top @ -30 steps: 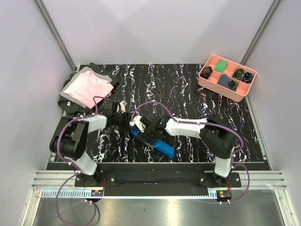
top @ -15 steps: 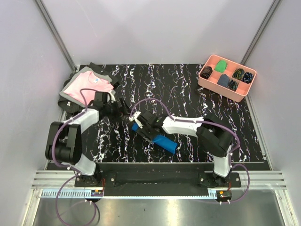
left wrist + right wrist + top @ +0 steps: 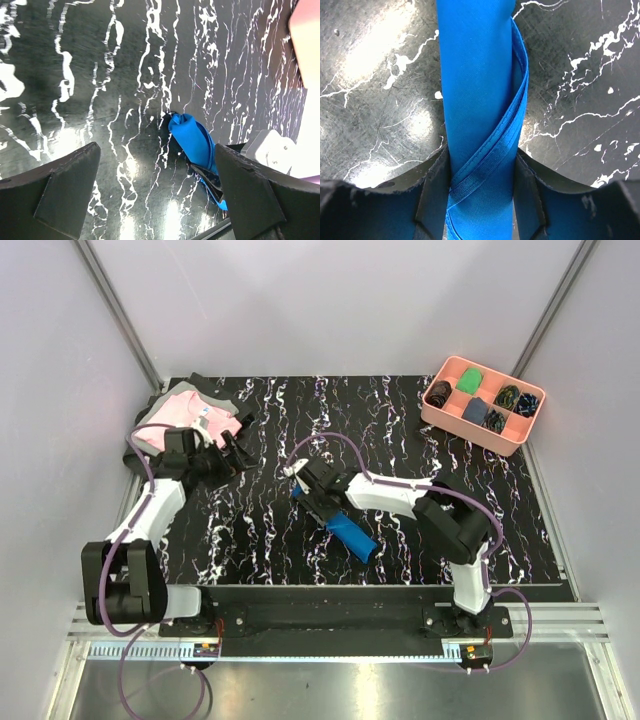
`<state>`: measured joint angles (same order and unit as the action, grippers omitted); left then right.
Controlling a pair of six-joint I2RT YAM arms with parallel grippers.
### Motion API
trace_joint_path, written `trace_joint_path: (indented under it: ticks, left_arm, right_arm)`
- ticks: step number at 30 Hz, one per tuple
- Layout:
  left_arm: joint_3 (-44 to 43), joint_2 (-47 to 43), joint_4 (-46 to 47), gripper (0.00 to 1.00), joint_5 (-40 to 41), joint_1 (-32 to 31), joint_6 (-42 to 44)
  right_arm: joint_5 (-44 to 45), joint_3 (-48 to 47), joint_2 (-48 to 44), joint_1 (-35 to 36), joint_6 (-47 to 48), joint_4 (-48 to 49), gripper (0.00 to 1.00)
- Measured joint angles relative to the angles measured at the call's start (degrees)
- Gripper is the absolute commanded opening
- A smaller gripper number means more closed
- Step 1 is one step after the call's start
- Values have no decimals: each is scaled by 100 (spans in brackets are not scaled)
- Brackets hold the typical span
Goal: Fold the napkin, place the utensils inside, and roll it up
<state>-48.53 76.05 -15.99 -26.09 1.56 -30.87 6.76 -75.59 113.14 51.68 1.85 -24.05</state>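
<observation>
On the worktop (image 3: 400, 430) seen from above, the left hand (image 3: 225, 453) has let go and drawn back toward the pink shirt (image 3: 183, 410), leaving the rolled napkin (image 3: 350, 536) to the right hand (image 3: 312, 490); from the left wrist, its fingers (image 3: 65, 192) gape wide, the roll well ahead of them; from the right wrist, fingers (image 3: 432, 200) hug the roll on both sides; rolling looks all but done, utensils unseen.

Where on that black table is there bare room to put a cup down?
Bare tabletop runs along the far edge between the pink shirt and the tray, and on the right between tray and rolled napkin. Crowded: the far-left corner, with the open left gripper by the shirt, and the centre, where the right gripper clasps the napkin.
</observation>
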Motion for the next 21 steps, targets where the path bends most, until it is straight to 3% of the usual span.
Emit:
trace_joint_path:
  ticks: [7, 21]
  left_arm:
    - [31, -33, -116, 99, -44, 118, 44]
    - [31, -330, -258, 99, -72, 251, 160]
  right_arm:
    - [22, -428, 264, -129, -323, -404, 53]
    - [131, -1696, 1099, -1338, -319, -636, 57]
